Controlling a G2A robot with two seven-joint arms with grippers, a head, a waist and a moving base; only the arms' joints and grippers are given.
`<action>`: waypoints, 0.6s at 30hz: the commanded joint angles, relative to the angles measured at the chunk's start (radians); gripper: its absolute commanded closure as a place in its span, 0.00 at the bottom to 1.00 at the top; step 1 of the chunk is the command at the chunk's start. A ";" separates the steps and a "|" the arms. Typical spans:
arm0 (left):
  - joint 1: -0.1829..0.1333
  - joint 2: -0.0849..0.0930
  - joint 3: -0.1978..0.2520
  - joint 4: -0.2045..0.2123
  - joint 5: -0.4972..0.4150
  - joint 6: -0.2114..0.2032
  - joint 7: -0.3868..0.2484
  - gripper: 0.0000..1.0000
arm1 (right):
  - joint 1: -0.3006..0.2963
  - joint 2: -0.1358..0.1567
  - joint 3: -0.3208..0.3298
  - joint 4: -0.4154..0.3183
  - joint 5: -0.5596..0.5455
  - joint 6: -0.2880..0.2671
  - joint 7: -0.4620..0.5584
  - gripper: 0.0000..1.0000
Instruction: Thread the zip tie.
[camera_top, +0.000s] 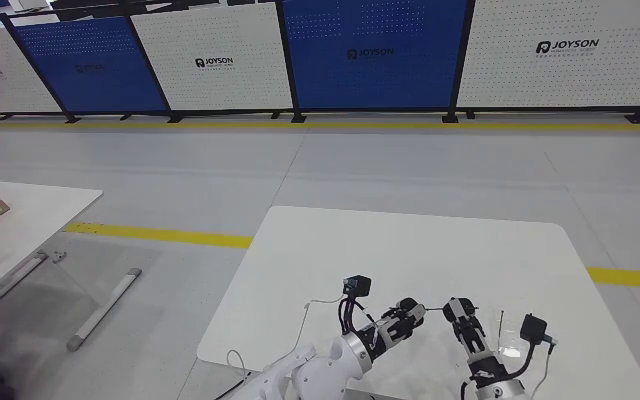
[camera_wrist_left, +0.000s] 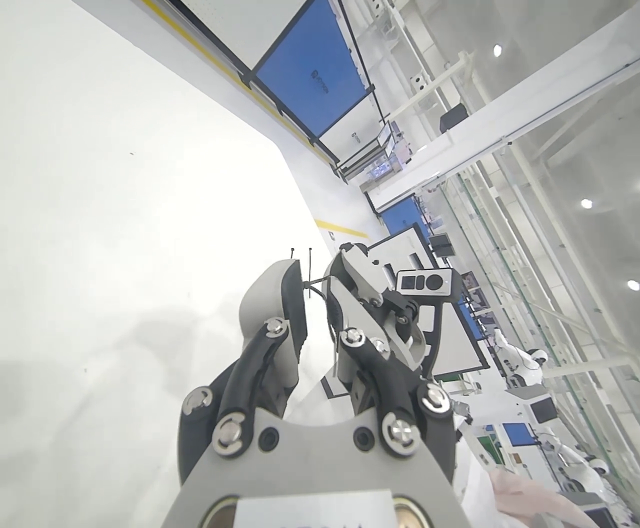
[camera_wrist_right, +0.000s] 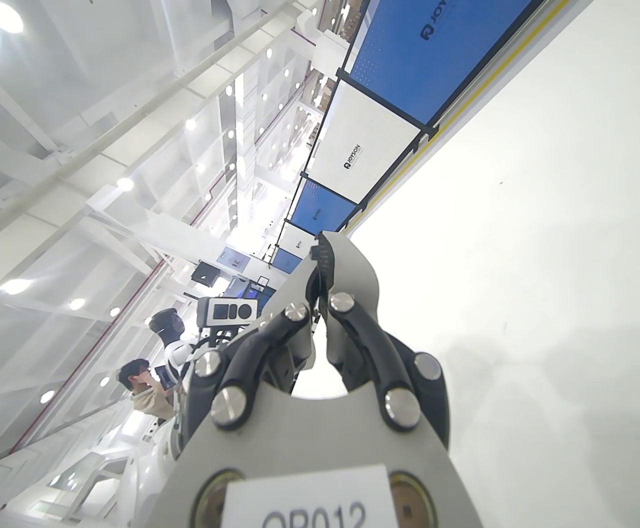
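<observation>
My right gripper (camera_wrist_right: 320, 250) is shut on a thin black zip tie (camera_wrist_right: 314, 280), whose small head pokes out at the fingertips. My left gripper (camera_wrist_left: 311, 280) stands open with a narrow gap, and a short black piece of the zip tie (camera_wrist_left: 314, 287) crosses between its fingertips. The right gripper (camera_wrist_left: 350, 260) sits close behind the left one's far finger. In the top view both grippers, left (camera_top: 410, 312) and right (camera_top: 462, 312), hover side by side over the near edge of the white table (camera_top: 400, 250).
Two spare black zip ties (camera_wrist_left: 310, 262) stand just to the right of the right gripper, seen as a thin line (camera_top: 501, 325) from above. The table's far half is bare. Blue and white partition panels (camera_top: 370, 50) stand across the floor.
</observation>
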 joint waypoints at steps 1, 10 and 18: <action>0.000 -0.001 -0.001 0.000 0.001 0.001 -0.001 0.90 | 0.001 -0.001 -0.001 0.000 -0.004 0.002 -0.001 1.00; -0.005 -0.005 -0.002 0.003 -0.002 -0.001 -0.006 1.00 | 0.000 -0.004 -0.001 -0.002 -0.009 0.000 -0.001 1.00; -0.008 -0.008 0.001 0.004 0.001 -0.021 -0.014 1.00 | 0.005 -0.005 0.000 0.001 0.006 -0.007 0.031 1.00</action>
